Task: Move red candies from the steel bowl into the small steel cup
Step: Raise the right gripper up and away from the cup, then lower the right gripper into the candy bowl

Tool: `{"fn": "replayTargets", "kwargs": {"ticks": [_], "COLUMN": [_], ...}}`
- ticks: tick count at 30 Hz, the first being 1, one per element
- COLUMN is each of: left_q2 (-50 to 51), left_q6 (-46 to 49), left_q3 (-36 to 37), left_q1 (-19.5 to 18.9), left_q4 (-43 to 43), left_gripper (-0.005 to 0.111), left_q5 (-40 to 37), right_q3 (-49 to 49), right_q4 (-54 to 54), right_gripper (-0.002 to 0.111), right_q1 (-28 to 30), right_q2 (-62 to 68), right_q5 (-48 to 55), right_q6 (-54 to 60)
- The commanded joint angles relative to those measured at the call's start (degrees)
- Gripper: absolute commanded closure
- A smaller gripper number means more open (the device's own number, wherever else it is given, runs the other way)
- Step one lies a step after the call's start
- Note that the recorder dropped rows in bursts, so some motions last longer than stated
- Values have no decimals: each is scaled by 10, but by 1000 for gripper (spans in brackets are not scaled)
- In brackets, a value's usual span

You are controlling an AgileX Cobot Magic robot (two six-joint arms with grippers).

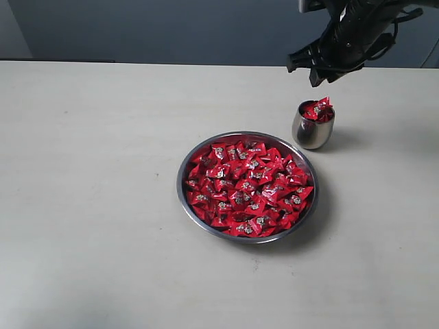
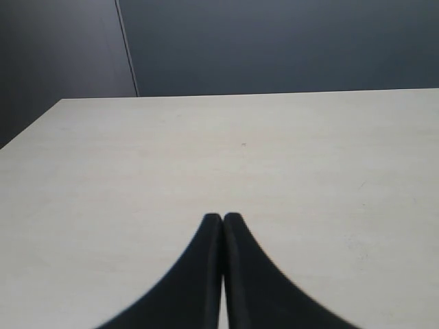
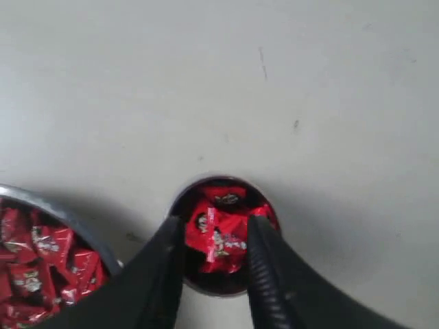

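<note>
Right wrist view: right gripper (image 3: 217, 223) hovering directly above small steel cup (image 3: 206, 284), jaws spread, empty; red candies (image 3: 219, 240) heaping at cup rim, so releasing centred, low, gently.

The right arm (image 1: 360, 27) is reaching in from one o'clock in the exterior view, and the right gripper (image 1: 305, 74) is pointing toward seven o'clock, its jaws standing apart and empty. The left gripper (image 2: 221, 218) is pressing its fingers together.

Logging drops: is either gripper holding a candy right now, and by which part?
Nothing is held. The right gripper hangs with jaws apart above the small steel cup; the left gripper is shut on nothing.
</note>
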State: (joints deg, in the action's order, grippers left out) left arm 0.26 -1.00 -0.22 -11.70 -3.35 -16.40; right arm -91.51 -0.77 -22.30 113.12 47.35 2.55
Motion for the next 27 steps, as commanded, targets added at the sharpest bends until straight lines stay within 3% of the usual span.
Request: {"fn": "replayTargets", "kwargs": {"ticks": [1, 8, 14, 27], "left_q2": [-3, -3, -3, -3], "left_q6": [-1, -1, -1, -1], "left_q3": [2, 2, 2, 2], "left_q1": [4, 4, 4, 4], "left_q4": [-3, -3, -3, -3], "left_gripper": [106, 106, 106, 106], "left_q5": [1, 1, 1, 1], "right_q3": [-4, -4, -4, -4], "right_q4": [100, 250, 250, 278], "right_gripper": [77, 77, 77, 77], "right_q1": [3, -11, -66, -79], "right_q2": [-4, -4, 5, 19], "right_q5": [11, 62, 73, 82], "right_q6": [36, 150, 221, 224]}}
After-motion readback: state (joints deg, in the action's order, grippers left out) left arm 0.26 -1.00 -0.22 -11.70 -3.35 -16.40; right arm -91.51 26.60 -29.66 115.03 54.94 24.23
